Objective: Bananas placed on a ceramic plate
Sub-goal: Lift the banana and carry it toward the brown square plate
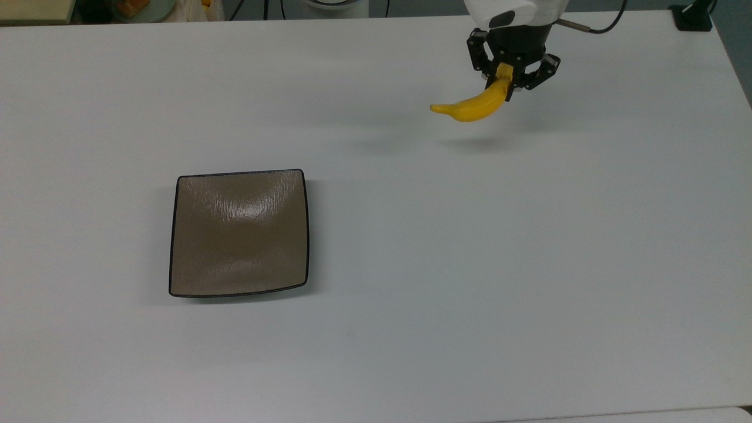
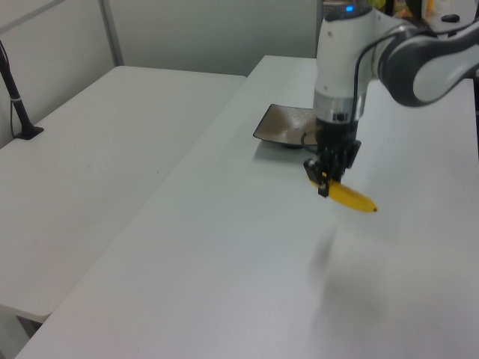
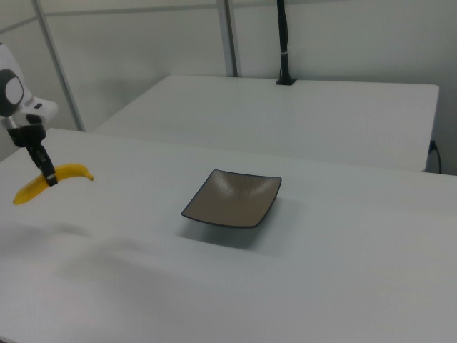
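The yellow banana (image 1: 473,106) hangs in the air above the white table, with its shadow on the surface below. My gripper (image 1: 506,78) is shut around its middle at the top view's upper right. In the left view the banana (image 2: 350,197) dangles from the gripper (image 2: 325,179), in front of the plate. In the right view the banana (image 3: 46,182) is held by the gripper (image 3: 47,175) at the far left. The square taupe-brown ceramic plate (image 1: 239,232) with a thin black rim lies bare on the table, well to the top view's lower left of the banana; plate (image 2: 284,125), plate (image 3: 234,197).
A second white table (image 3: 285,118) stands beside the work table. A black post (image 3: 283,43) rises from its far edge; the same post (image 2: 16,97) shows at the left view's left. Cables and clutter lie past the top view's upper edge.
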Controlling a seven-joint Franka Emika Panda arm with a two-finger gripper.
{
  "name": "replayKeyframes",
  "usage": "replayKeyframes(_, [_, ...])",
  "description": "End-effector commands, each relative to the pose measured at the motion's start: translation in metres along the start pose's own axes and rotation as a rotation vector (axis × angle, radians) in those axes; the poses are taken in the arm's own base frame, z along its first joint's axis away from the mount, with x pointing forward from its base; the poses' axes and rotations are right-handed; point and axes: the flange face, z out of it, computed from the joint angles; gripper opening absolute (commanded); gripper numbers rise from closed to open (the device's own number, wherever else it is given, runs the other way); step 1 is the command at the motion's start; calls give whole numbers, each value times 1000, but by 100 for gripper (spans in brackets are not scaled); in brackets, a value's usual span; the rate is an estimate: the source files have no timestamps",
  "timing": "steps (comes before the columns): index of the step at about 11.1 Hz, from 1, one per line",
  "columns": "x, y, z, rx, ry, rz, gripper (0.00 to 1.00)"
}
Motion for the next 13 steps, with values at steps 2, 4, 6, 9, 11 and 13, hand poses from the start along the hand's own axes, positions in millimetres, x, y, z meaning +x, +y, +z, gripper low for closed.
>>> replayKeyframes(2, [34,31,-54,33,-36,-124,0])
replayKeyframes(4, [68,62,-81,60,-46,-204,0])
replayKeyframes(6, [99,97,-102,72,-28,-301,0])
replayKeyframes(9, [150,152,-119,89,10,-411,0])
replayKeyframes(11, [180,187,-121,84,36,-467,0])
replayKeyframes(13, [206,214,-106,79,36,-457,0])
